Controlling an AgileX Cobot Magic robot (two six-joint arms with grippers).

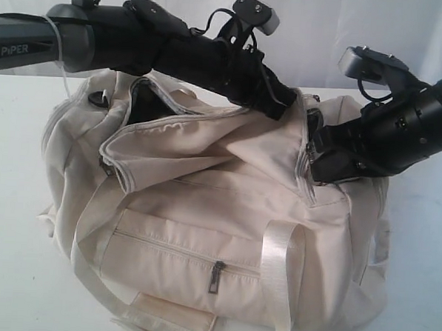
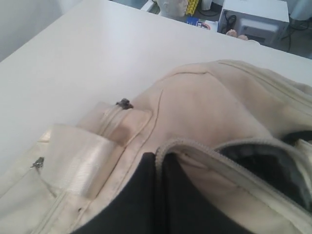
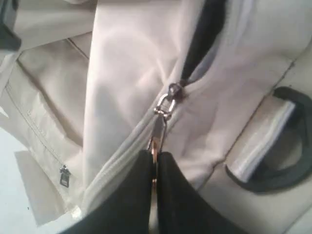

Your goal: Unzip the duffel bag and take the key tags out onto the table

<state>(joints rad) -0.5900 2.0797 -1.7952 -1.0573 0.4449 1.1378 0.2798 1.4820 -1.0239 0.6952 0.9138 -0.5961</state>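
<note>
The cream duffel bag (image 1: 225,232) fills the middle of the white table (image 1: 18,155), its top zip partly parted over dark grey lining (image 1: 146,102). My left gripper (image 2: 157,158) is shut on the bag's zipper edge (image 2: 204,145), pinching the cream flap at the opening. My right gripper (image 3: 154,155) is shut on the metal zipper pull (image 3: 161,124), which hangs from the slider ring (image 3: 167,103) at the bag's right end (image 1: 310,159). The key tags are hidden.
A front pocket zip with a small dark pull (image 1: 217,276) runs along the bag's near side. Pale webbing handles (image 1: 275,265) drape over the front. A dark strap loop (image 3: 280,146) lies by the right end. Equipment (image 2: 253,19) stands beyond a side edge of the table.
</note>
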